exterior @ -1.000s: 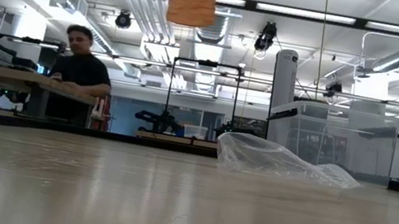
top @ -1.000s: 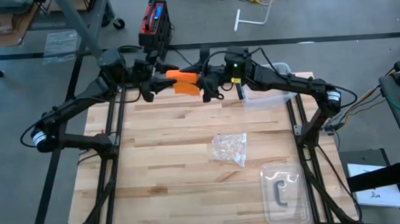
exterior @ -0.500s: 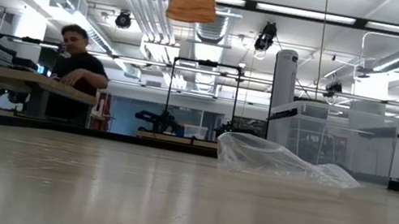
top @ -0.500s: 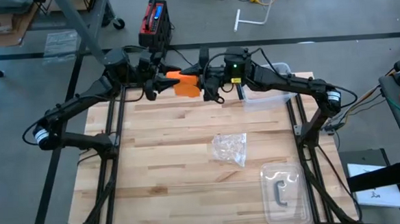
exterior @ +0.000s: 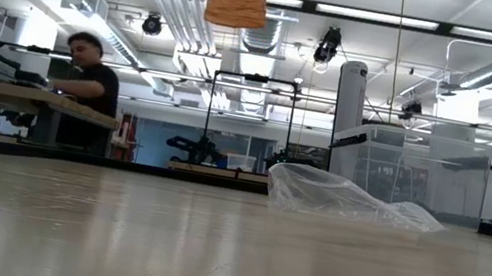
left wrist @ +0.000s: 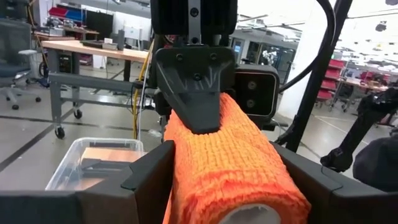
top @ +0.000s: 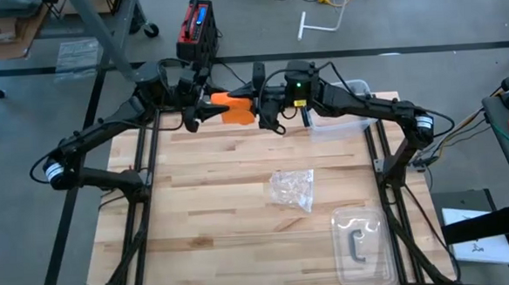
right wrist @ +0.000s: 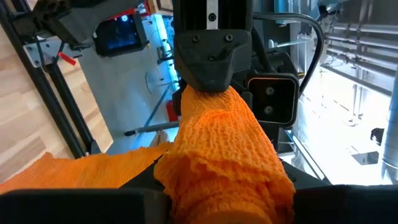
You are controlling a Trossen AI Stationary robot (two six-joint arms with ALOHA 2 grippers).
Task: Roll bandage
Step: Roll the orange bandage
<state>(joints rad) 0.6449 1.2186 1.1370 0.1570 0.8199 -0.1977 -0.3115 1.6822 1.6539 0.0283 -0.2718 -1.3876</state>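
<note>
I hold the bandage (top: 233,109) in the air above the far edge of the surface (top: 240,196), between both arms. The left gripper (top: 202,104) has its fingers (left wrist: 146,171) on either side of the orange roll. The right gripper (top: 261,107) has its fingers closed on the same roll from the opposite end. A clear plastic wrapper (top: 294,189) lies mid-surface, well apart
</note>
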